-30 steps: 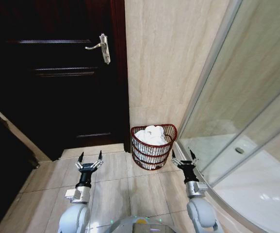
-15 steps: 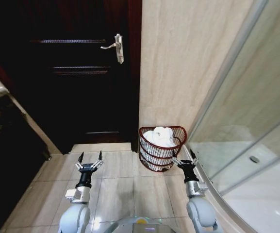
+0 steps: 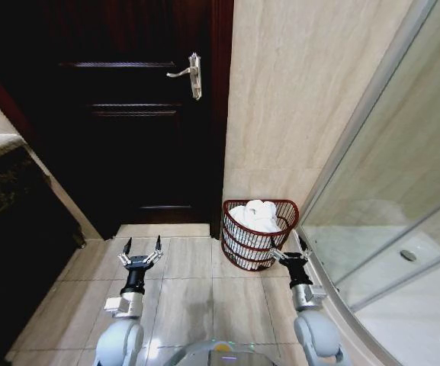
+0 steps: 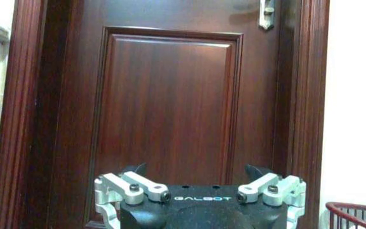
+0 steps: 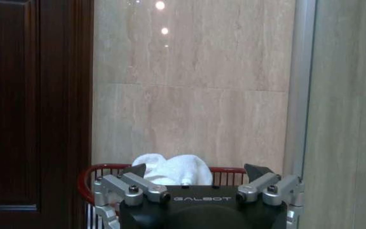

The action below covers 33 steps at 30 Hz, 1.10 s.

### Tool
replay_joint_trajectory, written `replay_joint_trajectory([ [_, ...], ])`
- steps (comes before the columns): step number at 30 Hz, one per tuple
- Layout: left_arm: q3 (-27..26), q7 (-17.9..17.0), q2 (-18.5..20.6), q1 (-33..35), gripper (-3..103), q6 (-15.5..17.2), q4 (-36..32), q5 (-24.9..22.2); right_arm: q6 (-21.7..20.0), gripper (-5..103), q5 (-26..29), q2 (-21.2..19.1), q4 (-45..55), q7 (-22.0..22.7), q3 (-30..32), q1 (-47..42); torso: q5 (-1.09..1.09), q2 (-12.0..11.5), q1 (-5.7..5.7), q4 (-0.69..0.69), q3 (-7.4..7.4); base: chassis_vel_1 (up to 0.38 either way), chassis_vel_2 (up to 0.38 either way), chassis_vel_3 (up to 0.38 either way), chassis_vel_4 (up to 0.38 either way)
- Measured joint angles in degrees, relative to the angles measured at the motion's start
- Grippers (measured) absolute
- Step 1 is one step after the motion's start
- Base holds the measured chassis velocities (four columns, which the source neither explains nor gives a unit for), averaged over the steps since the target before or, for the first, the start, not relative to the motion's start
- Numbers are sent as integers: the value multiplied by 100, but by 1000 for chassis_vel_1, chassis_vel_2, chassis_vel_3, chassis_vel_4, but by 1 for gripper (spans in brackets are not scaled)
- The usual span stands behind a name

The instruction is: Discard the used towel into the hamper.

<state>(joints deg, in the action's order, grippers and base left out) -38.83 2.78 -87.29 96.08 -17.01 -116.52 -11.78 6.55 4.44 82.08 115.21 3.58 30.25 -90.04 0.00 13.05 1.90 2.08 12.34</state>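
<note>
Whole head view shifted right since 1 s ago, camera turning; hamper [image 3: 259,232] lower centre-right, white towel [image 3: 255,215] already inside. Left gripper [image 3: 142,251] and right gripper [image 3: 289,248] both spread open, empty, low in frame: discard apparently complete.

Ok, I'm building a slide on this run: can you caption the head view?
Both grippers, left and right, open and empty over the floor; white towel sits in the hamper.

White towel [image 3: 255,216] in reddish-brown hamper [image 3: 244,245]; door [image 3: 128,114] dark, probably mahogany-red
</note>
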Motion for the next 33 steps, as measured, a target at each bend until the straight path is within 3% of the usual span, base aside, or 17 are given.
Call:
replay_joint_trajectory([
  [33, -16, -41, -9, -29, 100, 81, 27, 19, 105, 100, 150, 26, -68, 16, -48, 46, 0, 0, 0, 1, 0, 25, 26, -13, -18],
])
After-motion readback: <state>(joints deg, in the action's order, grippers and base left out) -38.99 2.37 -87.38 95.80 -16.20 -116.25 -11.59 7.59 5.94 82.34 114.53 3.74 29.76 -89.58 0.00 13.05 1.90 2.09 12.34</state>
